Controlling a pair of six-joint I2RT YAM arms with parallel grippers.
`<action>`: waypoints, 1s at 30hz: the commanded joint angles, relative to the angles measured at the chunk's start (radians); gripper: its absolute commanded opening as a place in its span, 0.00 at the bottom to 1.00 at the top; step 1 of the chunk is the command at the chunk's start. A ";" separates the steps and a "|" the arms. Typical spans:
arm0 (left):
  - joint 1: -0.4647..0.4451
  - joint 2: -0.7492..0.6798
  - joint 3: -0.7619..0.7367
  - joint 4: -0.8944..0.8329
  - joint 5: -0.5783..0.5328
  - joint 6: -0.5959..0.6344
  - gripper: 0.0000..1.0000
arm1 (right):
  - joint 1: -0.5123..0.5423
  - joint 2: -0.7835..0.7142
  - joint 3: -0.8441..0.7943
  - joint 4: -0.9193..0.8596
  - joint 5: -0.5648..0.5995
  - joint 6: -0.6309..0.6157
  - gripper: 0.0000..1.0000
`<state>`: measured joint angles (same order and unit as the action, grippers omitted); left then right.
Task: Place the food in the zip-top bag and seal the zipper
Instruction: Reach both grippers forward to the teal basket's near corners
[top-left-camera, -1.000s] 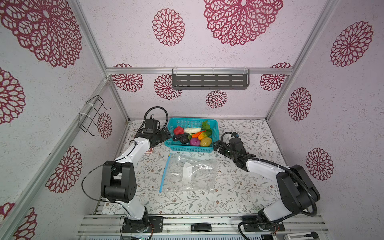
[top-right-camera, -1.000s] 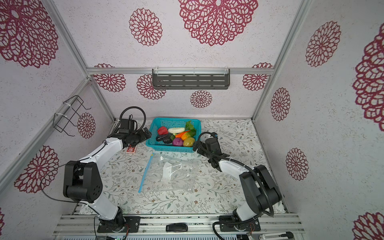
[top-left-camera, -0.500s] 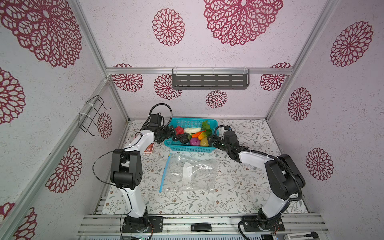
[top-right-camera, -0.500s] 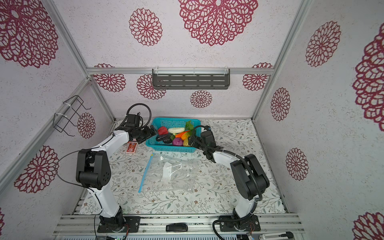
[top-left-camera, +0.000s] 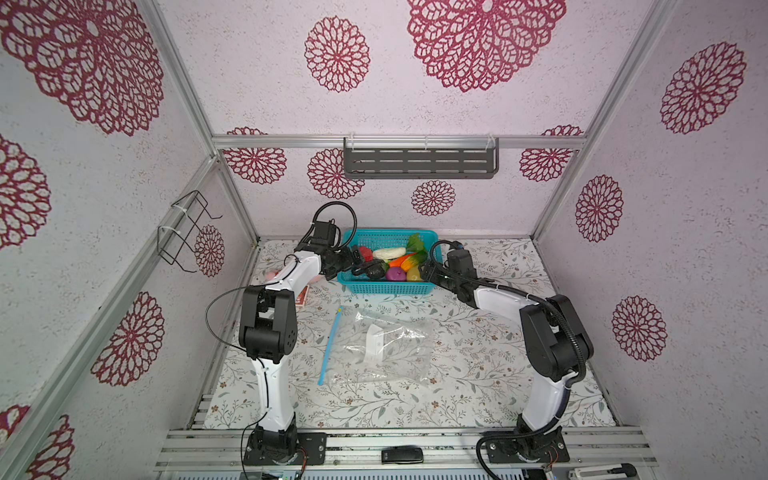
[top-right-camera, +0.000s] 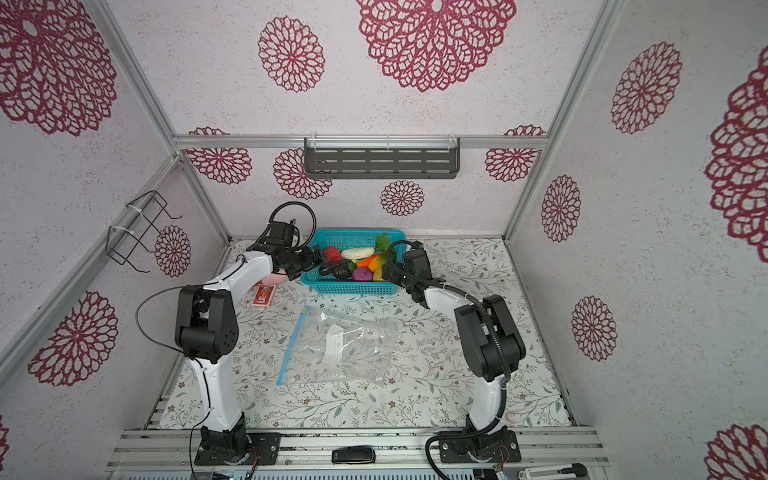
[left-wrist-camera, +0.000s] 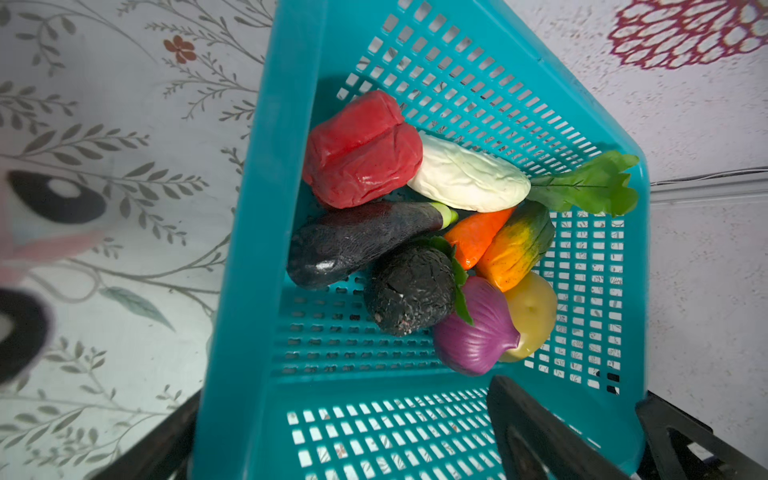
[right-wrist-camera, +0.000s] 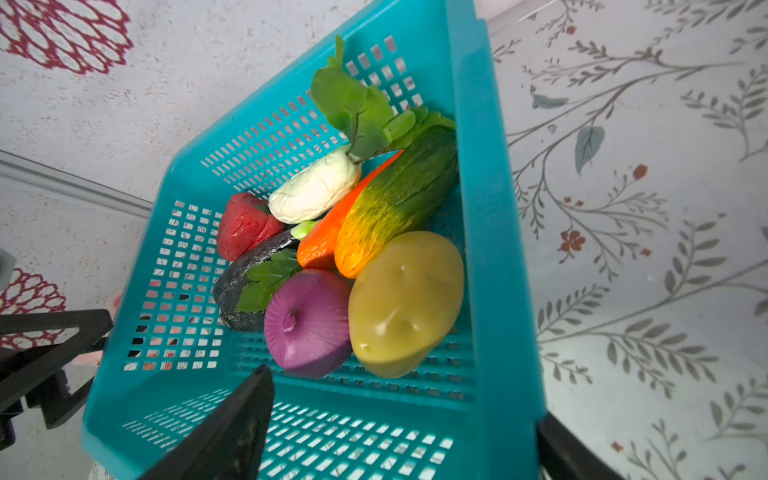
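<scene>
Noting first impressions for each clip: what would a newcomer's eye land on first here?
The teal basket at the back, heaped with bright toy vegetables, draws the eye first. The left gripper and right gripper straddle its end walls, jaws open. In front of it a clear bag lies flat and empty, its blue zipper along its left edge.

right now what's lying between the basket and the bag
Nothing. Only bare mat separates the basket from the bag. Both top views show that strip bare.
</scene>
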<state>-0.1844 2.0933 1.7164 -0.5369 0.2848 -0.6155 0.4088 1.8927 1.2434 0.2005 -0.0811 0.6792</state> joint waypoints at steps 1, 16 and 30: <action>-0.030 0.041 0.088 0.022 0.071 -0.003 0.99 | 0.000 0.018 0.095 0.015 -0.045 -0.052 0.84; -0.042 0.193 0.272 0.017 0.093 -0.038 0.99 | -0.057 0.144 0.275 -0.034 -0.035 -0.097 0.82; -0.048 0.251 0.308 0.032 0.097 -0.058 0.99 | -0.069 0.178 0.297 -0.028 -0.043 -0.093 0.81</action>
<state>-0.2092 2.3177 1.9865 -0.5419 0.3336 -0.6632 0.3302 2.0811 1.4940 0.1291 -0.0845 0.6090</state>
